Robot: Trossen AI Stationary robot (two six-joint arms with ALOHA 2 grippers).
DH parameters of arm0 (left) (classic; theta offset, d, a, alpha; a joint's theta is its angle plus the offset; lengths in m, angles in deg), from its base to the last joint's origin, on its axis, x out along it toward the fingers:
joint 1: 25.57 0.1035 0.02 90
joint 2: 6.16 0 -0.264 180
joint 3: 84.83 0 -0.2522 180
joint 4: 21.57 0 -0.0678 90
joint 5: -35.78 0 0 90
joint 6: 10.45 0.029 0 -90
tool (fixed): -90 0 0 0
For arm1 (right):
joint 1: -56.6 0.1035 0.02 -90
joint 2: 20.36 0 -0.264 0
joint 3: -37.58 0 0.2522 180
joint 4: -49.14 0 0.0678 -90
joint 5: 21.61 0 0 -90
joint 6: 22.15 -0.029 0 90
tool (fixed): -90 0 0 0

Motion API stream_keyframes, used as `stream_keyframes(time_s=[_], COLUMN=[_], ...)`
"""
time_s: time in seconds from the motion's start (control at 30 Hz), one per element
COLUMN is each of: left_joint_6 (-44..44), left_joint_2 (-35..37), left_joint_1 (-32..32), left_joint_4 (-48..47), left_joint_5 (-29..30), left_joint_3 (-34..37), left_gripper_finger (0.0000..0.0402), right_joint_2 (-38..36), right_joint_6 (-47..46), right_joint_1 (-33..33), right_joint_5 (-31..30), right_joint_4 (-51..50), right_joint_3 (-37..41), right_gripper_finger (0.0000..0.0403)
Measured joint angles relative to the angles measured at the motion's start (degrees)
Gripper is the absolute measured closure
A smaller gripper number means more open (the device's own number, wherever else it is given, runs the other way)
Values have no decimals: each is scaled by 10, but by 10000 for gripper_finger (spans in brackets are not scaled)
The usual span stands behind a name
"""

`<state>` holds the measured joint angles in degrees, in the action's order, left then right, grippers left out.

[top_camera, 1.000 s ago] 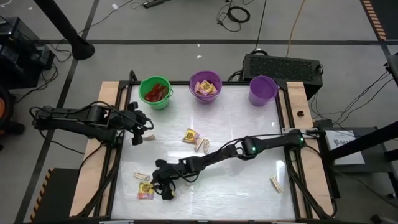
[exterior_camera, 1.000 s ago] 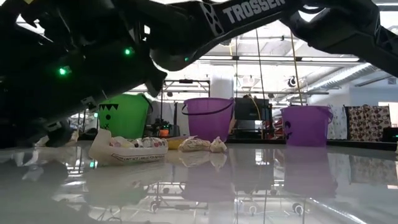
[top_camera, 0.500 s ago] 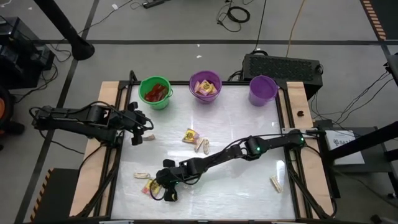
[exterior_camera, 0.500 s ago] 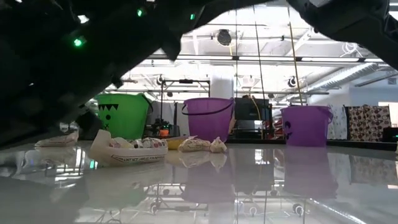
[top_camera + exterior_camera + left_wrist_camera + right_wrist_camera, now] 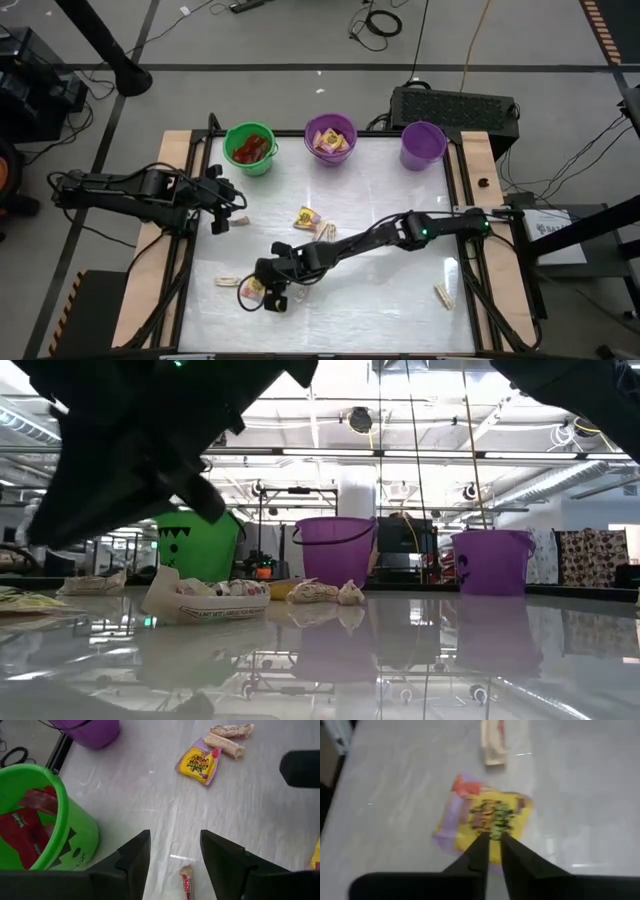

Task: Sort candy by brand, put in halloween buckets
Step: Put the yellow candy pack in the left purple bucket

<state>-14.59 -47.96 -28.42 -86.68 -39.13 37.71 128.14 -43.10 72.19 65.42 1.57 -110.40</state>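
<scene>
My right gripper (image 5: 258, 292) reaches across to the table's near-left part and is nearly shut above a yellow candy packet (image 5: 485, 817). A tan piece (image 5: 228, 281) lies just beside it. Another yellow packet (image 5: 305, 217) and two tan pieces (image 5: 325, 232) lie mid-table, and one tan piece (image 5: 443, 295) lies near the right edge. Along the far edge stand the green bucket (image 5: 250, 148) with red packets inside, the purple bucket (image 5: 330, 138) with yellow packets, and the lavender bucket (image 5: 423, 144). My left gripper (image 5: 175, 834) hovers open at the left, a small candy (image 5: 187, 885) lying on the table by its fingers. My right gripper holds nothing between its two fingers (image 5: 481, 851), which come from above and point down. The packet spreads out flat beyond the fingertips. Whether it is lifted clear of the table I cannot tell.
The three buckets stand close together in a row at the far edge. My right arm (image 5: 400, 235) stretches low across the middle of the table. Wooden side rails (image 5: 180, 170) border the table left and right. A black box (image 5: 455, 105) sits behind the far edge.
My right gripper has moved from the near-left corner toward the far edge and a little to the right, rising as the low view opens up. The yellow packet has travelled with it, ending beside the tan piece.
</scene>
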Motion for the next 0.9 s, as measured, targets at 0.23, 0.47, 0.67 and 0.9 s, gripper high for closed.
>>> stream_keyframes(time_s=[0.23, 0.47, 0.67, 0.9], left_joint_6=[0, 1, 1, 0], left_joint_2=[0, -1, -2, -2], left_joint_1=[0, 0, 0, 0], left_joint_4=[1, 1, 1, 1], left_joint_5=[0, 0, 0, 0], left_joint_3=[0, 0, 0, 0], left_gripper_finger=[221, 221, 221, 221], right_joint_2=[18, 46, 49, 46], right_joint_6=[-52, -73, -111, -94], right_joint_1=[0, 0, 4, 4], right_joint_5=[0, -2, -5, -3], right_joint_4=[44, 28, -1, -23], right_joint_3=[-1, -1, -4, -3], right_gripper_finger=[243, 158, 166, 321])
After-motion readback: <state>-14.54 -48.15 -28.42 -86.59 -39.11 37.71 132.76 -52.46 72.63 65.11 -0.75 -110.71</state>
